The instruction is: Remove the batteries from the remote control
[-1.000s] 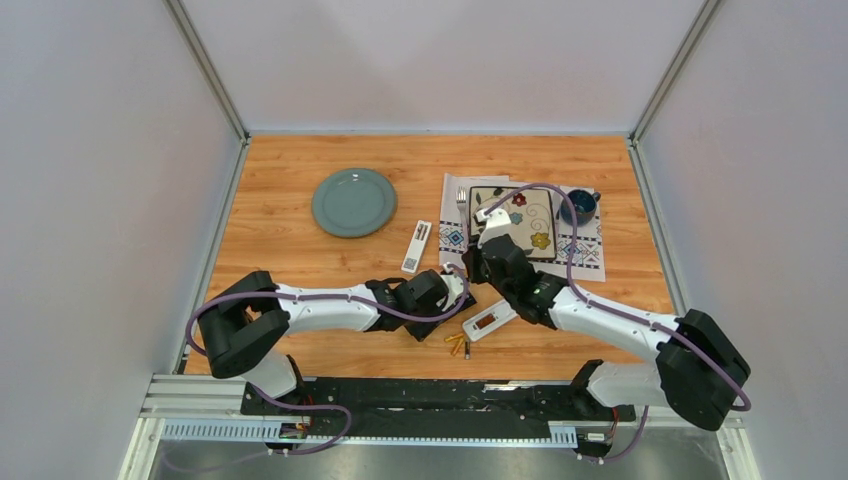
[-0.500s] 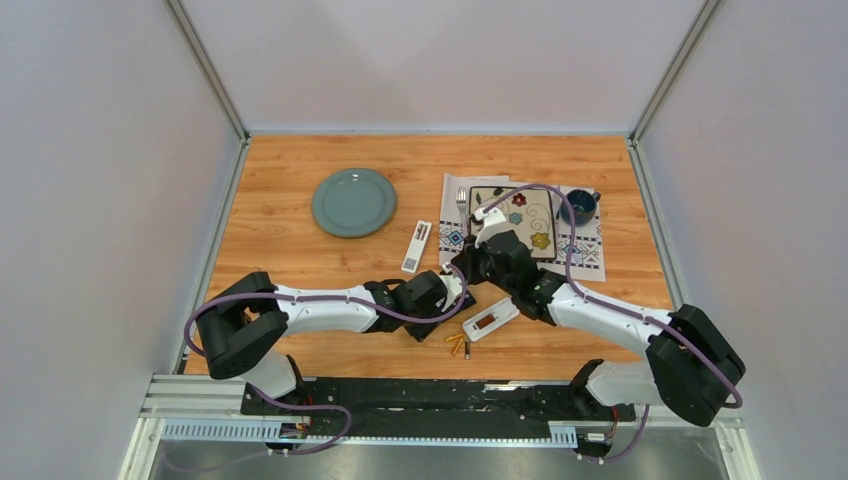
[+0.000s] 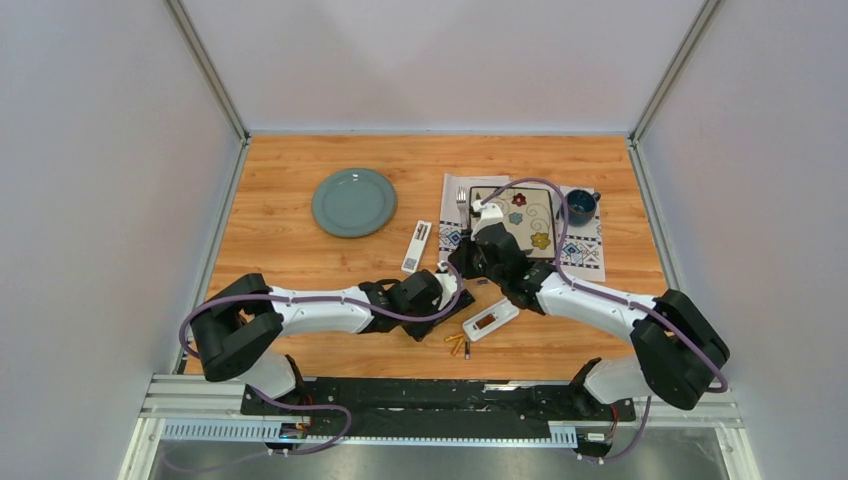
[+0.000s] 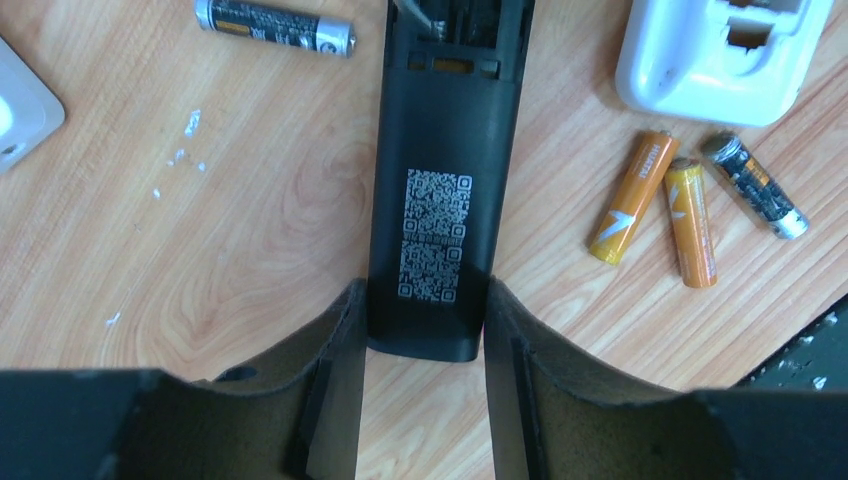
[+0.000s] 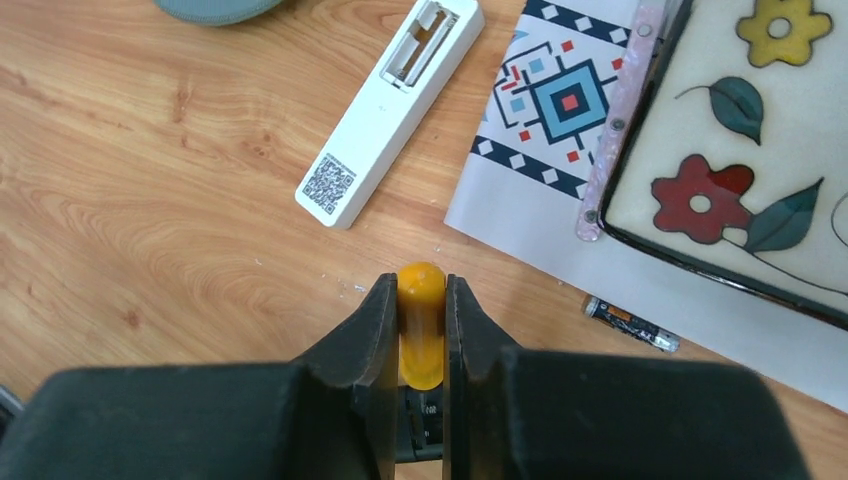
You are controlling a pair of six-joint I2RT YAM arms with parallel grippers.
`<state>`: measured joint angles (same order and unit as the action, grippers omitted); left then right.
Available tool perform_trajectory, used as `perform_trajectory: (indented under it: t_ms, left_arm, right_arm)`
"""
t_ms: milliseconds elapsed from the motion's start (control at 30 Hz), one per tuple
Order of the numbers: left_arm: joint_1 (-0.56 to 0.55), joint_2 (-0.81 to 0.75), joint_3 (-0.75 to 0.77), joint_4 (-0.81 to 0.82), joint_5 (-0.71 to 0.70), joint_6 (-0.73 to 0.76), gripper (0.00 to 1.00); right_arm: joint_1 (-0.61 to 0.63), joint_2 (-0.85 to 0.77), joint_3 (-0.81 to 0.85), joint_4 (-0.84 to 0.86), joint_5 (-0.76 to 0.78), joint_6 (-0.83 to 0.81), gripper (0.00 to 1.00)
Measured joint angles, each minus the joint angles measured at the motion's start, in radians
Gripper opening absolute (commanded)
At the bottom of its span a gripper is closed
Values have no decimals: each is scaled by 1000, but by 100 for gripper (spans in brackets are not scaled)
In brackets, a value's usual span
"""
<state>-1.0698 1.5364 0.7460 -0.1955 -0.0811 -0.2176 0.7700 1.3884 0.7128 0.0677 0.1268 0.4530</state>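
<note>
While the left gripper (image 4: 424, 310) is clamping the left end of the black remote (image 4: 440, 150) between its two fingers, the remote is lying back-up on the table (image 4: 250, 250). Its long axis is running left to right, straight out from the gripper, and its opened battery bay is pointing right, away from the fingers.

Three cells are lying loose on the wood just beside the remote's near side, clear of the gripper. Two gold-orange batteries (image 4: 632, 198) are resting side by side, fanned slightly, with their long axes roughly along the remote's. A dark grey battery (image 4: 755, 185) is lying just right of them at a steeper slant. All three are sitting just left of a white remote (image 4: 720, 50).

On the remote's far side, another dark battery (image 4: 275, 25) is lying crosswise to it, close to the edge of the patterned placemat (image 5: 560, 200).

The right gripper (image 5: 421, 290) is squeezing its fingers tight on the orange handle of a screwdriver (image 5: 421, 345), and is hanging just far of the left gripper.
</note>
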Motion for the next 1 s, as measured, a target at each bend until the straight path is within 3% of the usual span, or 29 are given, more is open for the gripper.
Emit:
perform_trajectory:
  t_ms: [367,633,1000]
  left_arm:
    - [24,-26,-36,43,35,-16,0]
    - [24,-19,-26,35,37,-16,0]
    - [25,-15,-16,38,61,-26,0]
  right_arm:
    - [1,-4,-45,13,110,123,0]
    - [-8,-115,-51,-105,99,130,0]
    - [-243,-320,-69,-272,-95,67,0]
